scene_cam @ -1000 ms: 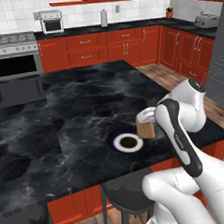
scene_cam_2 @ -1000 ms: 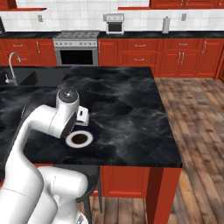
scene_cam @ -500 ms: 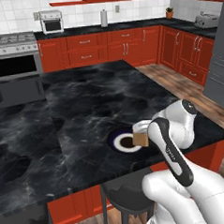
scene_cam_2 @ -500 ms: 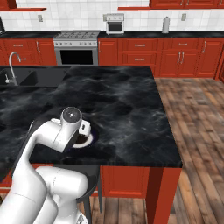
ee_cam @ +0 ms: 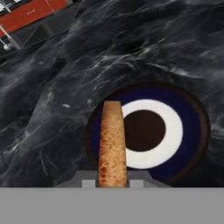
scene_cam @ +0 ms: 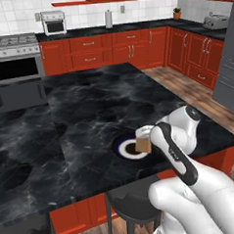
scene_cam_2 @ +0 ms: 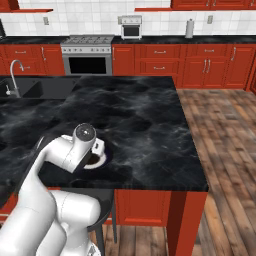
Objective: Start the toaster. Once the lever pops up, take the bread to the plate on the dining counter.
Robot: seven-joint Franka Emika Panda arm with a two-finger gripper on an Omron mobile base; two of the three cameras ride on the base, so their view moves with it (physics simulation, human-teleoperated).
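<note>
Colours on the counter

The bread point(ee_cam: 112, 144) is tan-brown with little speckles. The plate point(ee_cam: 192, 131) is dark navy with a white ring and a dark middle. The counter point(scene_cam: 89, 111) is black with thin white veins. The cabinets point(scene_cam_2: 200, 72) are red, and the floor point(scene_cam_2: 225, 125) is brown wood.

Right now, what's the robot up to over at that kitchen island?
The robot's gripper is shut on the bread, holding the slice on edge just above the plate near the front edge of the dining counter. The toast is not yet set down. The toaster sits far back on the wall counter.
</note>
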